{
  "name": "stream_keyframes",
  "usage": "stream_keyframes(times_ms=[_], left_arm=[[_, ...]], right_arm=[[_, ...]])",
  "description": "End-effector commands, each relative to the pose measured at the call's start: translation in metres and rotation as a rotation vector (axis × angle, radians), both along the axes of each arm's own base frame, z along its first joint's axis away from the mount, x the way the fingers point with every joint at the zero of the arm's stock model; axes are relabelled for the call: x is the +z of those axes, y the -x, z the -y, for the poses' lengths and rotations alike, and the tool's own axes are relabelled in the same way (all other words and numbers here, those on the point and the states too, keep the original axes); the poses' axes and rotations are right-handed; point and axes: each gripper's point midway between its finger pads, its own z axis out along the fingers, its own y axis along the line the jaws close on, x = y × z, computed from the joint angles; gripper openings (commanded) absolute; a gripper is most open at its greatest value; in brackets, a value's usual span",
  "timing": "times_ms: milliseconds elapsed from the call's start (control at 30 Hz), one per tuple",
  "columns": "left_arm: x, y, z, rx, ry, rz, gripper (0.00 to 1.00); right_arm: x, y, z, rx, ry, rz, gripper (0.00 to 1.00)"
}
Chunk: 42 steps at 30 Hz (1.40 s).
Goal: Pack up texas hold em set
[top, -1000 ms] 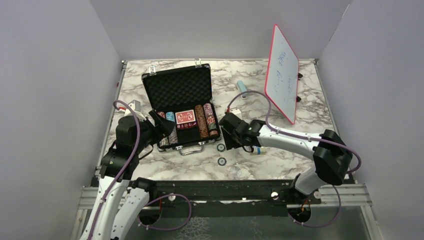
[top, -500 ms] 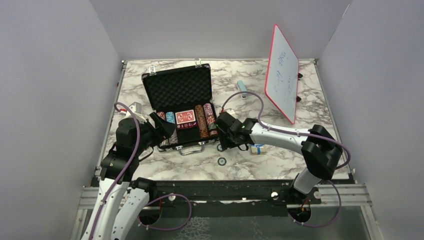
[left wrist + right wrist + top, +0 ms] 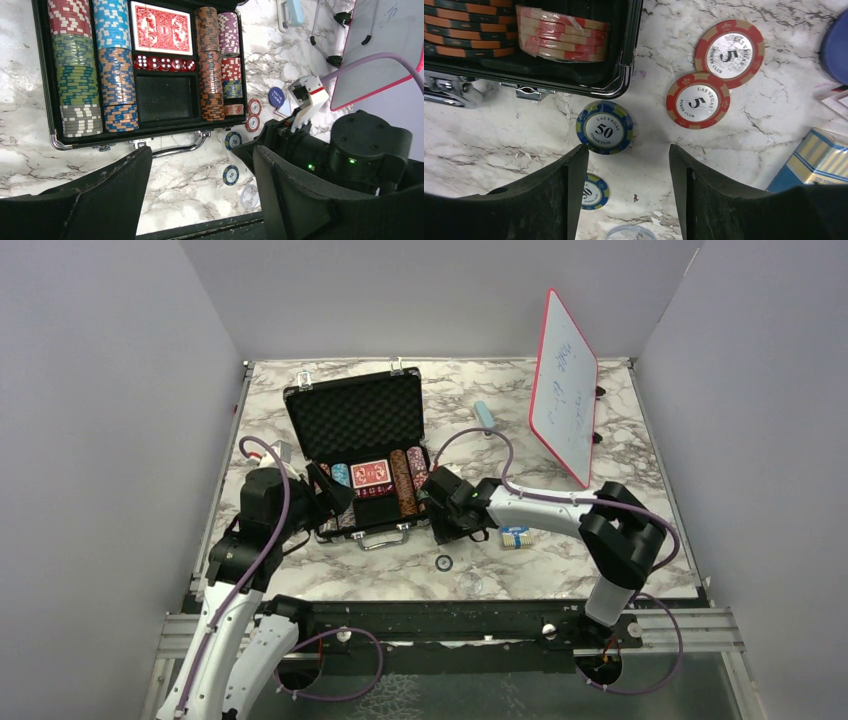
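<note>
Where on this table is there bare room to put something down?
Bare marble lies between the case lid and the whiteboard, except the pale blue block, and before the handle. Crowded off the case's right front corner: loose chips, blue deck, right gripper.

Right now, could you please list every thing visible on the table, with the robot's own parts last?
Case: one, black, open, left-centre.
Chips in case: many, striped, side rows.
Red deck: one, red, case's middle.
Dice: about five, red, below red deck.
5 chips: two, red, right of case.
50 chips: two, blue-green, off case's front corner.
Blue deck: one, blue, right of loose chips.
Button: one, dark blue, beside 5 chips.
Whiteboard: one, red-framed, far right.
Block: one, pale blue, left of whiteboard.
Left gripper: one, black, open, over case's left side.
Right gripper: one, black, open, near a 50 chip.
</note>
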Motion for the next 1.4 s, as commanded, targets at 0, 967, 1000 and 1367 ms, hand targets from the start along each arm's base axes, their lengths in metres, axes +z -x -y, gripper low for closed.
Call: stream_keyframes(times_ms=[0,967,1000,1367], left_arm=[[-0.004,0.000,-0.001,-0.009,-0.020,0.005,0.77],[0.000,0.006,0.056,-0.324,0.163,0.055,0.76],[0.001,0.006,0.060,-0.343,0.187,0.063,0.76],[0.003,0.016,0.117,-0.532,0.327,0.179,0.67]], right_arm=[[-0.008,-0.003,-0.014,0.057,-0.013,-0.009,0.64],[0.071,0.015,0.007,-0.110,-0.206,0.065,0.29],[0.082,0.013,0.004,-0.132,-0.248,0.078,0.29],[0.179,0.001,-0.030,-0.417,-0.700,0.075,0.32]])
